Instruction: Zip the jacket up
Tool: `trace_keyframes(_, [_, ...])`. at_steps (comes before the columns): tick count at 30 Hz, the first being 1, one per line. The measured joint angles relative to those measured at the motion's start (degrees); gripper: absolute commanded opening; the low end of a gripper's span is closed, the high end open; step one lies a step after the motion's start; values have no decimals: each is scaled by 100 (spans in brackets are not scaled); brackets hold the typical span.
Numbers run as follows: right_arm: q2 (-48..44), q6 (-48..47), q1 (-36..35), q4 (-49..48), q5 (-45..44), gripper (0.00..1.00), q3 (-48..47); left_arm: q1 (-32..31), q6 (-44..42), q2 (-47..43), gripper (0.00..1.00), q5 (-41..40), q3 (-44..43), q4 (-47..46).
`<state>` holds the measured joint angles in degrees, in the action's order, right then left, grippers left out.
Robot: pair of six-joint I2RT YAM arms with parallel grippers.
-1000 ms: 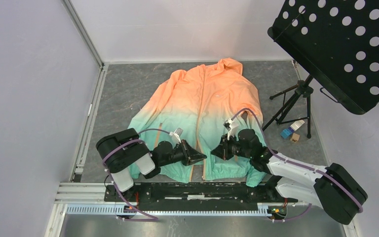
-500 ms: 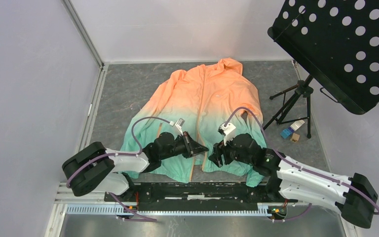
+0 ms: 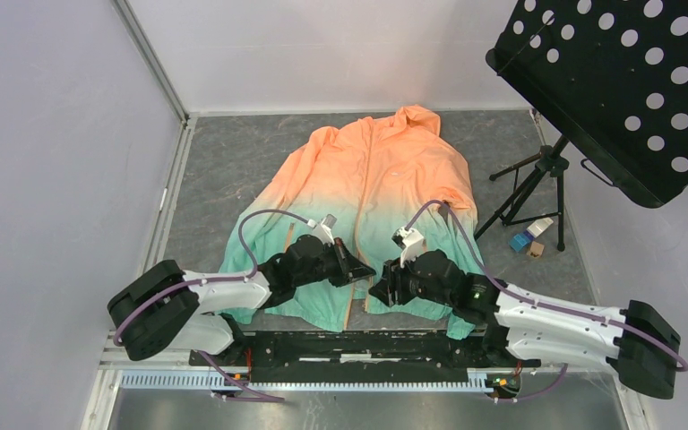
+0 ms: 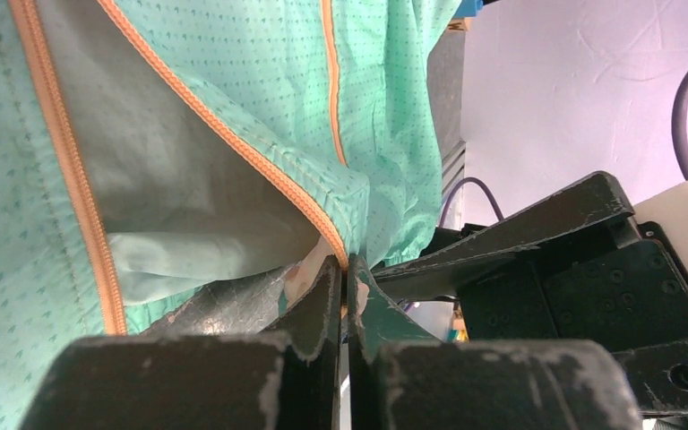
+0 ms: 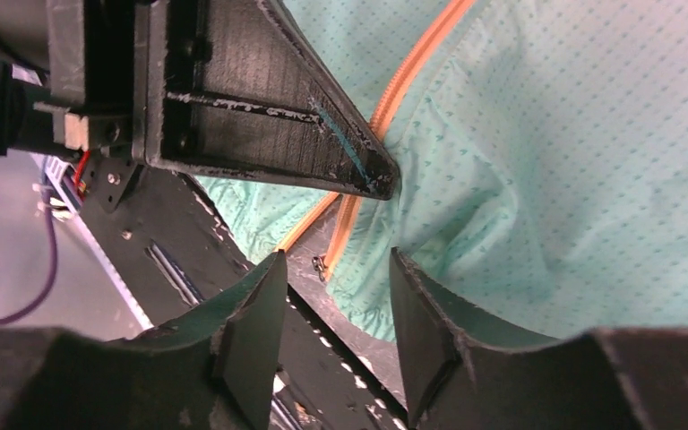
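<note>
The jacket [image 3: 367, 170] lies flat on the grey mat, orange at the top and mint green below, its centre zipper open near the hem. My left gripper [image 3: 365, 270] is shut on the orange zipper edge [image 4: 260, 166] just above the hem, the tape running in between its tips [image 4: 345, 269]. My right gripper [image 3: 376, 293] hovers open next to it, close over the hem. In the right wrist view a small metal zipper pull [image 5: 321, 266] sits at the bottom of the held zipper edge, just beyond my open jaws [image 5: 336, 287]. The left gripper's finger [image 5: 322, 134] crosses above.
A black perforated music stand panel [image 3: 609, 81] overhangs the right side on a tripod [image 3: 524, 193], with small boxes [image 3: 528, 240] at its foot. The black and aluminium mounting rail [image 3: 322, 345] runs right below the hem. Walls close in left and back.
The left arm rose a little with its gripper shut on the zipper edge. The right gripper went from shut to open and slid left and down towards the hem.
</note>
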<state>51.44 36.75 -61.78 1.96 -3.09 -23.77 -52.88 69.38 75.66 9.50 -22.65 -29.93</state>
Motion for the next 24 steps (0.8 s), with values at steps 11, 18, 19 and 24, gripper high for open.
trace_keyframes(11, [271,741,0,-234,-114,49,140,-59,0,-7,2,-4,-31,114])
trace_keyframes(18, [433,946,0,-352,-236,43,144,-92,0,-52,2,-2,-33,114])
trace_keyframes(19, [470,955,0,-400,-236,43,144,-98,0,-63,2,0,-33,114])
trace_keyframes(24, [603,975,0,-570,-192,44,153,-114,0,-98,2,2,-33,114])
